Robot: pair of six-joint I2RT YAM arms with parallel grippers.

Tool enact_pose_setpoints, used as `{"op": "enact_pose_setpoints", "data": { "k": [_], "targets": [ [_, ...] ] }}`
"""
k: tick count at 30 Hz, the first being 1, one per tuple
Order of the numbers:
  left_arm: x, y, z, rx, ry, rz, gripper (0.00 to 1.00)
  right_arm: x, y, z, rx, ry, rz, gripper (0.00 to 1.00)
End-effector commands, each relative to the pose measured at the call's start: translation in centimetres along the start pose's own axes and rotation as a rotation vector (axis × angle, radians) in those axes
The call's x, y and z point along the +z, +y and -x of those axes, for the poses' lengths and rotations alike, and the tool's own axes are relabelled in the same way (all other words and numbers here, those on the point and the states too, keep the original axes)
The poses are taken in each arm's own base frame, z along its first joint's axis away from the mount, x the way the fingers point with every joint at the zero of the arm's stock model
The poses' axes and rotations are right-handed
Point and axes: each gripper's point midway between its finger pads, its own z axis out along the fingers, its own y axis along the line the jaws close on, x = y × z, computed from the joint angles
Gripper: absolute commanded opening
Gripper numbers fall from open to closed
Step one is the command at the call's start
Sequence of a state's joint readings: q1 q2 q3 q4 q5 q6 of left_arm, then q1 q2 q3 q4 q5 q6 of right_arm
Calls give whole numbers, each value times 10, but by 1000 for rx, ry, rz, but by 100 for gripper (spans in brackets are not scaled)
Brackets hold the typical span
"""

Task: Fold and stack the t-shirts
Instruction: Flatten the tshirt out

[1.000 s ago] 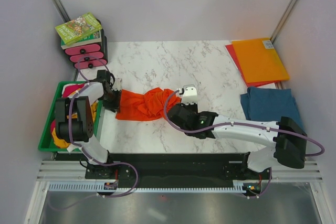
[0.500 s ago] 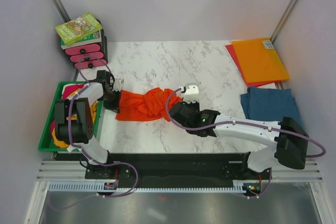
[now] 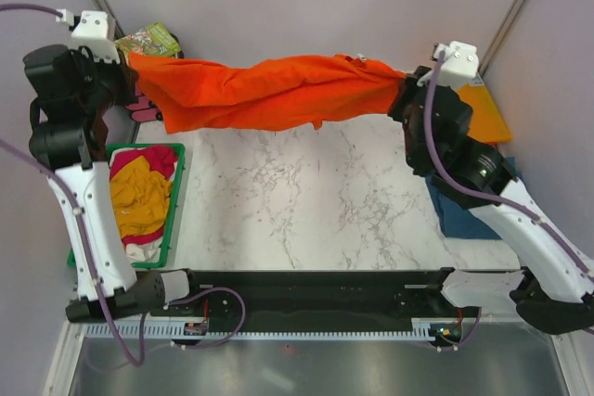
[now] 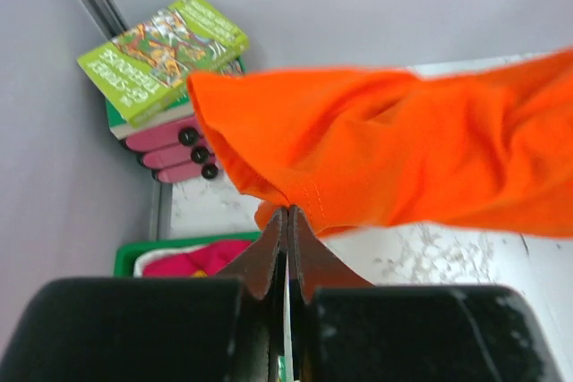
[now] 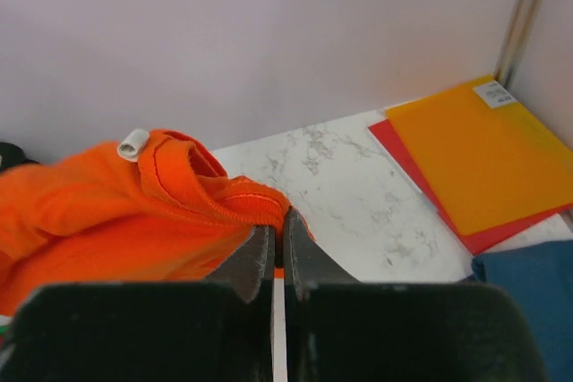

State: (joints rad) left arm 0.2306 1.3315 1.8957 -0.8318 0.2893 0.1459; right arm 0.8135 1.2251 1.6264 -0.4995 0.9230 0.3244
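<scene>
The bright orange t-shirt (image 3: 269, 92) hangs twisted and stretched in the air above the marble table, held at both ends. My left gripper (image 3: 128, 62) is raised at the far left and shut on the hem edge of the orange t-shirt (image 4: 403, 158), its tips (image 4: 288, 212) pinching the cloth. High on the right, my right gripper (image 3: 406, 99) is shut on the ribbed collar of the orange t-shirt (image 5: 116, 212), fabric caught between its tips (image 5: 278, 216). A teal-blue t-shirt (image 5: 537, 284) lies folded on the table's right side, mostly behind the right arm in the top view.
A green bin (image 3: 176, 201) at the left holds a mustard-yellow t-shirt (image 3: 139, 197), a magenta one (image 3: 153, 157) and white cloth. Orange folder (image 5: 483, 154) lies on a red folder (image 5: 421, 176) at the back right. A green book (image 4: 161, 46) tops pink drawers (image 4: 170, 145) back left.
The left gripper closed on the orange t-shirt's edge. Both arms then rose from the table and spread apart, lifting and stretching the t-shirt in the air.
</scene>
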Motion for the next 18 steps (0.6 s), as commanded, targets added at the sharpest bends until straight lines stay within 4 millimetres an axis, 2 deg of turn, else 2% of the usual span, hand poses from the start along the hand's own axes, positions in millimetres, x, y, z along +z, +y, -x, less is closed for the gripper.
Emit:
{"op": "enact_pose_setpoints", "data": {
  "k": [1,2,3,4,5,6,7,8,9,10,12,13,14,15,16,17,18],
  "targets": [
    [-8,-14,-75,-131,188,-63,2,-2,-33,-63,-172,116,-85,0],
    [-13,-10,-78,-145,182,-59,2,-9,-41,-52,-153,96,-84,0],
    [-20,-9,-70,-141,151,-58,2,-13,-42,-42,-141,77,-78,0],
    [-28,-10,-56,-128,111,-64,2,-18,-46,-15,-138,32,-73,0],
    [-47,-12,-21,-96,18,-51,2,-25,-50,6,-116,-3,-65,0],
    [-58,-14,-4,-85,-25,-44,2,-29,-51,25,-92,-38,-59,0],
    [-68,-14,14,-75,-68,-37,2,-38,-55,57,-62,-87,-51,0],
    [-88,-17,47,-58,-154,-20,2,-43,-59,70,-42,-108,-54,0],
    [-93,-18,55,-56,-176,-19,2,-47,-62,79,-28,-123,-53,0],
    [-97,-20,58,-58,-188,-23,2,-48,-64,78,-32,-122,-58,0],
    [-83,-23,39,-99,-128,-58,2,-47,-69,63,-49,-97,-65,0],
    [-75,-24,25,-116,-87,-72,2,-41,-68,38,-99,-56,-72,0],
    [-57,-22,-6,-154,-3,-79,2,-40,-68,25,-98,-33,-73,0],
    [-52,-22,-20,-162,31,-85,2,-36,-67,0,-145,13,-69,0],
    [-46,-22,-33,-172,63,-92,2,-34,-66,-11,-153,32,-68,0],
    [-36,-23,-53,-189,107,-105,2,-33,-66,-19,-160,45,-64,0],
    [-32,-24,-62,-192,121,-114,2,-31,-67,-27,-164,54,-73,0]
  ]
}}
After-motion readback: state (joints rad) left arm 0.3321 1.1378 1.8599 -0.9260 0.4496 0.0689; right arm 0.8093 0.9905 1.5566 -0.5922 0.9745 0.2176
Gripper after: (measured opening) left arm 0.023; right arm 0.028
